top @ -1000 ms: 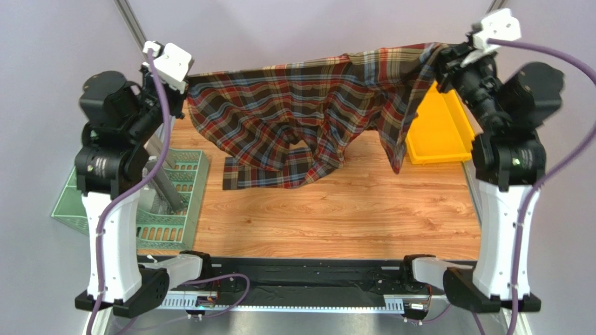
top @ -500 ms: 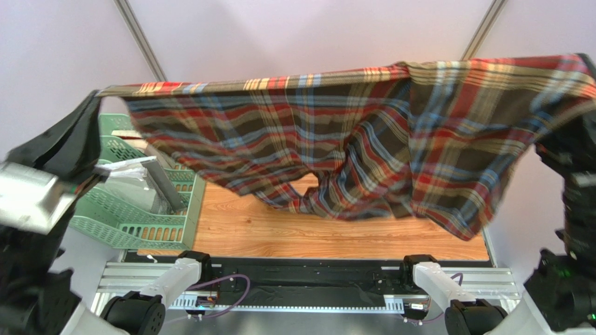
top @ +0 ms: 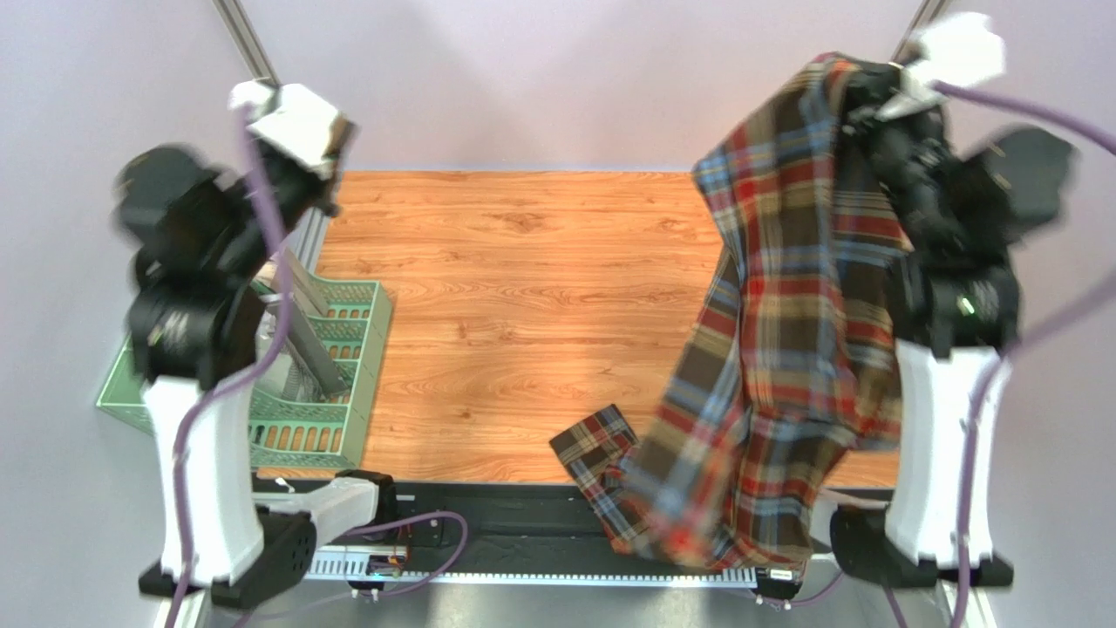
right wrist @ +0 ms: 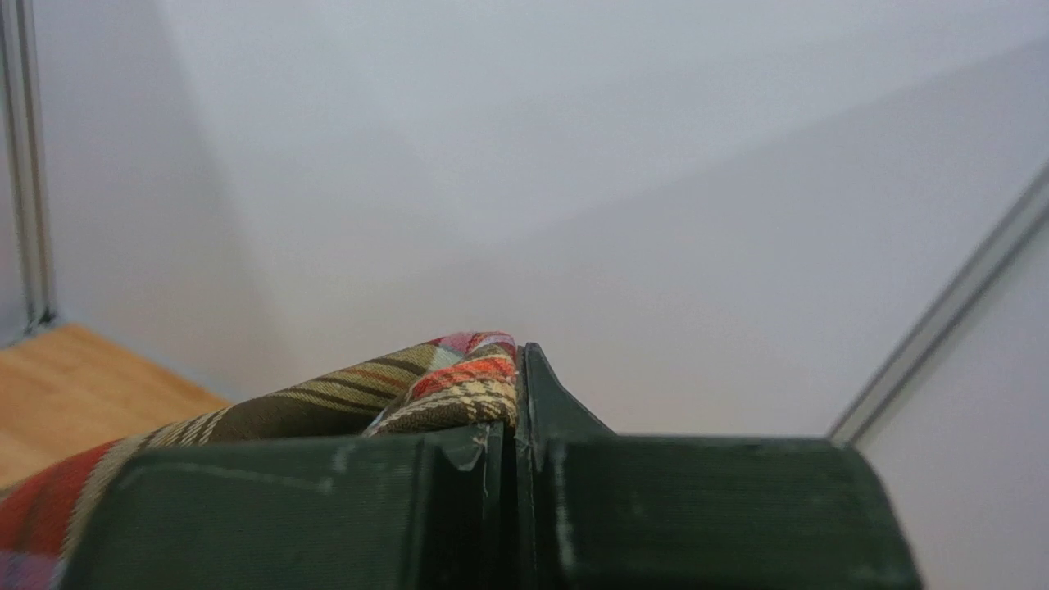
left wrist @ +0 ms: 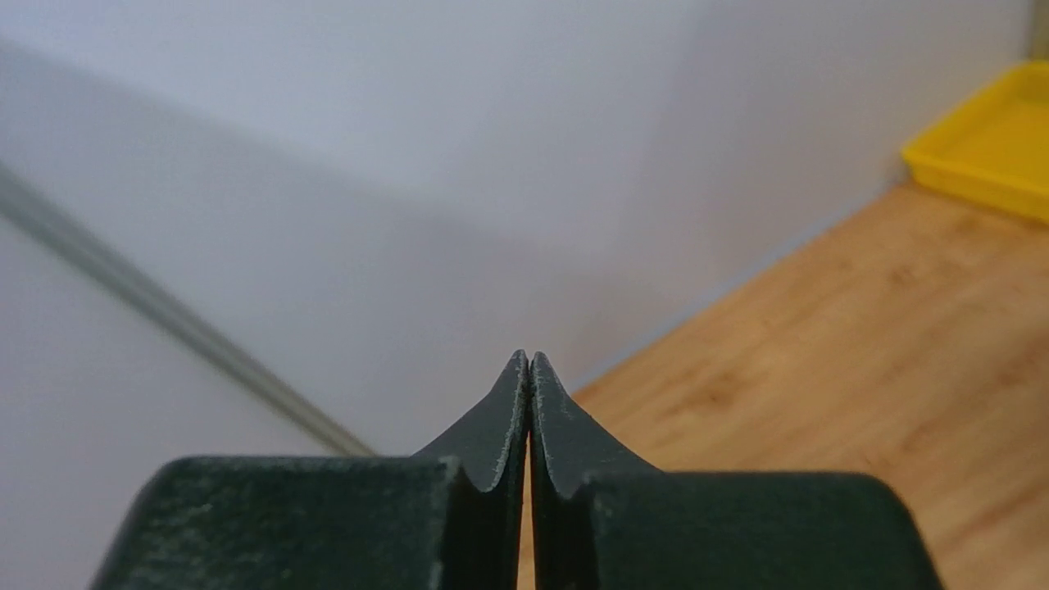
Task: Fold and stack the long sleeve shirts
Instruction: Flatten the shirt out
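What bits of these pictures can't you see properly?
- Top view: the shirt hangs bunched, so its sleeves and collar cannot be told apart.
- Top view: the left arm is blurred and covers part of the green basket.
- Left wrist view: the yellow tray is cut off by the edge.

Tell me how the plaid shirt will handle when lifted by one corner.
Likely very floppy: the plaid shirt hangs in loose folds from the right gripper. Probably swings and bunches, since one pinched edge carries all the cloth.

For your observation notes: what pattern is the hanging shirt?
The shirt is brown, red, blue and cream plaid; top view shows it best.
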